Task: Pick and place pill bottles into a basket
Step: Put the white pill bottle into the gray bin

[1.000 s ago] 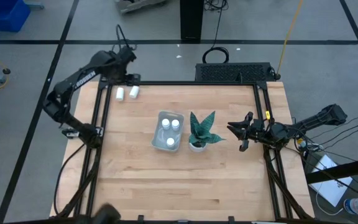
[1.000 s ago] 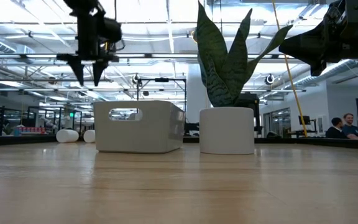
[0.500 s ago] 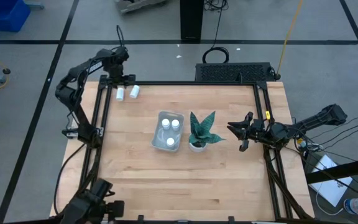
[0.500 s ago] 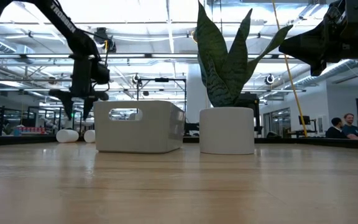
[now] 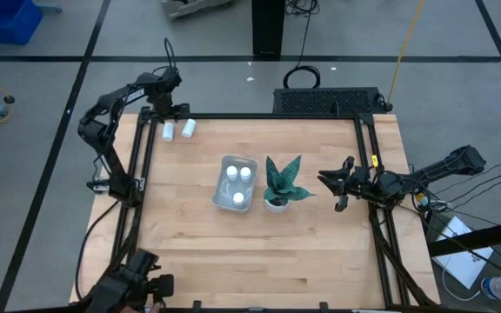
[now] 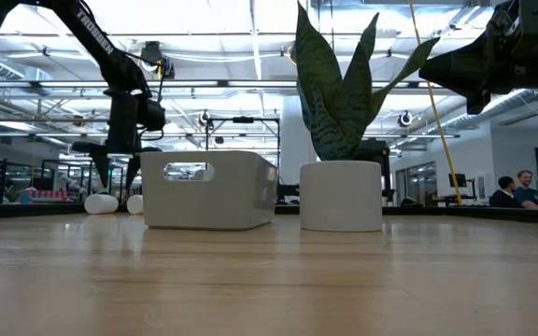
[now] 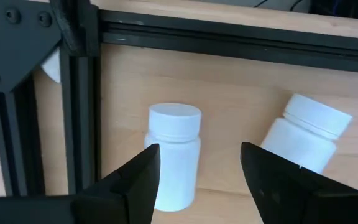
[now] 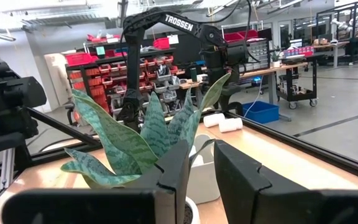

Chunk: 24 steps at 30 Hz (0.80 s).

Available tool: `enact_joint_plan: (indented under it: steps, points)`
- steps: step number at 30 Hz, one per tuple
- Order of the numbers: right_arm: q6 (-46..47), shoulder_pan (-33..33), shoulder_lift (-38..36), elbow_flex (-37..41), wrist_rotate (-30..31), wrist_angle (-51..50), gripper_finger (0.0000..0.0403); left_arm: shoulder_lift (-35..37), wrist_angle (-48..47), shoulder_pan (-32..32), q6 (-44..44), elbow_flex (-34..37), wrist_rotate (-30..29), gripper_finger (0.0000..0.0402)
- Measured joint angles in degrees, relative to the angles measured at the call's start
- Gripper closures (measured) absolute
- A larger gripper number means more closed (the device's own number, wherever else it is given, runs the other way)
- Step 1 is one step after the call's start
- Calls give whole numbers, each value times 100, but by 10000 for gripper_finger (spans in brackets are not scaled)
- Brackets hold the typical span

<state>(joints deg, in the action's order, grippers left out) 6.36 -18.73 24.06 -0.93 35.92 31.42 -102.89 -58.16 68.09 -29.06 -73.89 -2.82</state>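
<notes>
Two white pill bottles lie on their sides at the table's far left corner, one (image 5: 169, 130) (image 7: 174, 155) beside the other (image 5: 188, 128) (image 7: 306, 134). My left gripper (image 5: 165, 111) (image 7: 197, 180) hangs open just above them and touches neither. In the low view it (image 6: 117, 173) stands over the two bottles (image 6: 101, 203). The pale basket (image 5: 225, 162) sits mid-table with three bottles standing in it (image 5: 238, 199). My right gripper (image 5: 322, 180) (image 8: 202, 168) waits at the right, raised, with its fingers close together and empty.
A small white pot with a green spiky plant (image 5: 278, 184) stands right next to the basket, between it and my right gripper. Black frame rails (image 7: 79, 93) run along the table's left and far edges close to the two bottles. People show far off in the room (image 6: 516, 187).
My left gripper has come down from high above the table toward the two lying bottles, moving a little toward the left edge; most of the drop came early, then it slowed. The bottles, the basket and my right arm have kept still.
</notes>
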Motion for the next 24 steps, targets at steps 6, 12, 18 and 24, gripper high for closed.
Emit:
enact_joint_plan:
  steps: [6, 12, 18, 24]
  points:
    - [1, 1, 1, -2, 0, 2, 332, -155, -2, 9, -203, -3, 25, 172]
    - [1, 0, 1, -1, 0, 2, 332, -385, -74, 4, -371, -8, 76, 172]
    - [0, -1, 1, -1, 0, 2, 332, -478, 13, -2, -354, 21, 55, 172]
    - [1, -1, 1, -2, 0, 2, 332, -481, 147, -76, -254, 262, 45, 172]
